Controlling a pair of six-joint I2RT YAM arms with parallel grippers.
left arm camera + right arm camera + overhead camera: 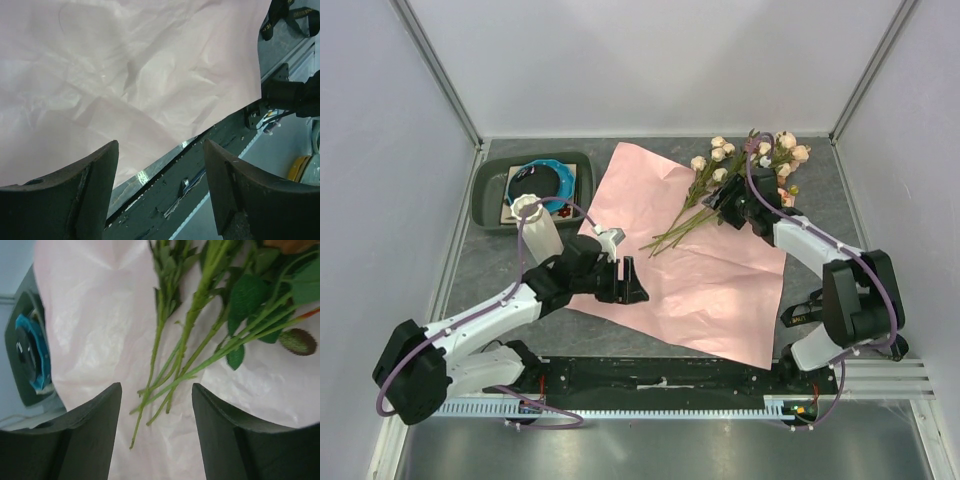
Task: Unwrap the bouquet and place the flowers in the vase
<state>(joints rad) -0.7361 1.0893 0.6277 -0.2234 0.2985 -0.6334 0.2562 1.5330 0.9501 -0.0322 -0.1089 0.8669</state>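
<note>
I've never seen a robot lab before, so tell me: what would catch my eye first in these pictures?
A big pink paper sheet spread open across the middle of the table. At its far right corner lie the flowers, pale heads away, green stems fanned toward the centre, the right arm's jaws open just above them. A white vase stands at the left, beside a dark tray.

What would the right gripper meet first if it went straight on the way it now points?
Most likely the green stems of the flowers: they lie on the pink paper dead ahead of the right gripper, framed by its open jaws. Depth is unclear.
</note>
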